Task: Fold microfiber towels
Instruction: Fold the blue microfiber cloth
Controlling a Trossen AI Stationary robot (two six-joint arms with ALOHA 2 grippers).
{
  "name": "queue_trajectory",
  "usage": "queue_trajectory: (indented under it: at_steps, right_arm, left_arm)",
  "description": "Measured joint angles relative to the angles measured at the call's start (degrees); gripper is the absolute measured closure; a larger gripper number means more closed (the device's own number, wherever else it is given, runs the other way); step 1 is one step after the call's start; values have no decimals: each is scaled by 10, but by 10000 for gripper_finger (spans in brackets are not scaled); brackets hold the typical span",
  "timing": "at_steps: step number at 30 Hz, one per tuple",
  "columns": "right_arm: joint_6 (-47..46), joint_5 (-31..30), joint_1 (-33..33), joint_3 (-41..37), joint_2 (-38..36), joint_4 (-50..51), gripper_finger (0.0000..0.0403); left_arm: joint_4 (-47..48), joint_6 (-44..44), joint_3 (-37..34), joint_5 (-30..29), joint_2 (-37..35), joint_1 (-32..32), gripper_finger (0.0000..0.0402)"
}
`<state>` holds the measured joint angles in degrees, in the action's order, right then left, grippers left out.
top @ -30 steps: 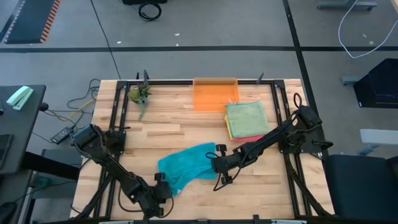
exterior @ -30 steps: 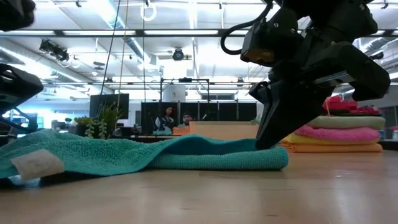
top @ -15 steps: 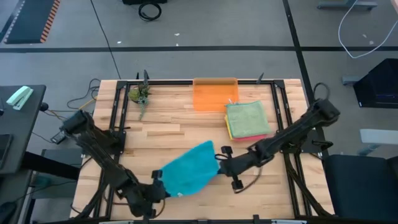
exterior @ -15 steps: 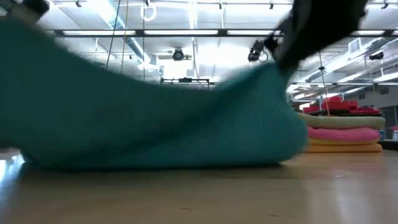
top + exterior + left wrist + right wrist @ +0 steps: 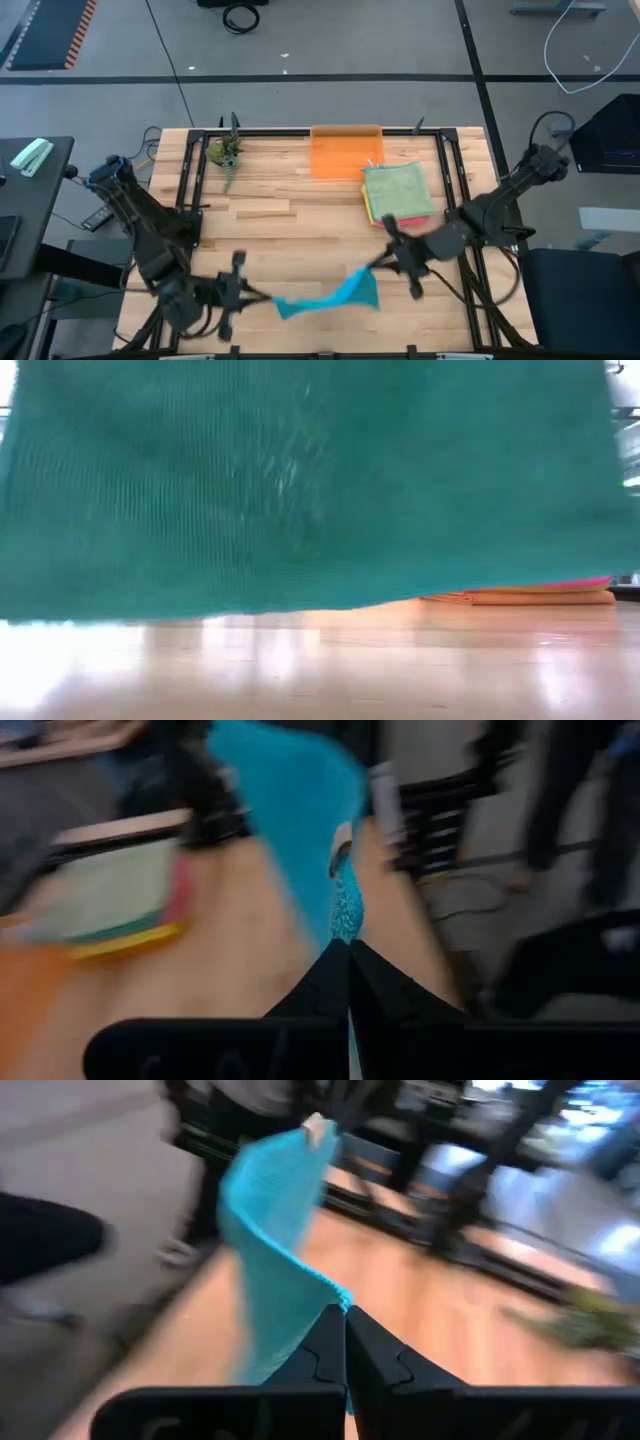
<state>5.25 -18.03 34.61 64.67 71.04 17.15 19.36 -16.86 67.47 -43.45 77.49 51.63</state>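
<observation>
A teal microfiber towel [image 5: 330,293] hangs stretched between my two grippers over the near part of the table, and it fills most of the low view [image 5: 300,480]. My left gripper [image 5: 268,297] is shut on its left end and my right gripper [image 5: 378,264] is shut on its right end. Both are up off the table. A stack of folded towels [image 5: 398,192], sage green on top with pink and yellow below [image 5: 540,595], lies flat on the table at the far right. My left gripper pinches an upper corner of the teal towel [image 5: 346,915] between its two shut fingers, coming nearly level from the table's left. The cloth runs away from the fingertips toward the other arm and hangs below. My right gripper pinches the opposite upper corner [image 5: 338,1298] between its shut fingers, coming nearly level from the table's right. The towel hangs below as a sheet, its lower edge [image 5: 300,608] apparently clear of the table.
A translucent orange bin [image 5: 346,150] stands at the far edge, middle. A small green plant [image 5: 224,152] sits at the far left corner. Black frame rails [image 5: 190,200] run along the table's sides. Bare wood lies between the towel and the bin.
Both grippers have risen well above the table, the left almost straight up and the right also a little toward the right edge. The teal towel, which lay bunched on the table, has been lifted and now hangs spread out between them.
</observation>
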Motion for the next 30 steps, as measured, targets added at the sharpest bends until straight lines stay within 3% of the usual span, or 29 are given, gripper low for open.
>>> queue_trajectory:
  at_steps: [4, 10, 14, 18, 22, 26, 30]
  right_arm:
    - [55, -23, -64, 44, 9, 76, 400]
    - [156, -23, -182, 56, 13, 131, 400]
    - [237, -22, -237, 55, 13, 130, 400]
    - [215, -9, -245, 55, 20, 157, 400]
    - [105, 37, -195, 43, 59, 193, 400]
    - [3, 55, -106, -9, 131, 165, 400]
    - [-101, 50, -27, -59, 225, 85, 400]
  left_arm:
    - [113, -24, 10, -30, -35, -40, 397]
    - [265, -53, 10, -28, -65, -107, 395]
    - [300, -4, 11, -29, -86, -157, 397]
    - [299, 21, 11, -20, -96, -174, 397]
    - [253, -53, -28, 37, -80, -144, 397]
    - [111, -136, -129, 66, -25, -77, 398]
    - [-96, -205, -217, 71, 66, -20, 397]
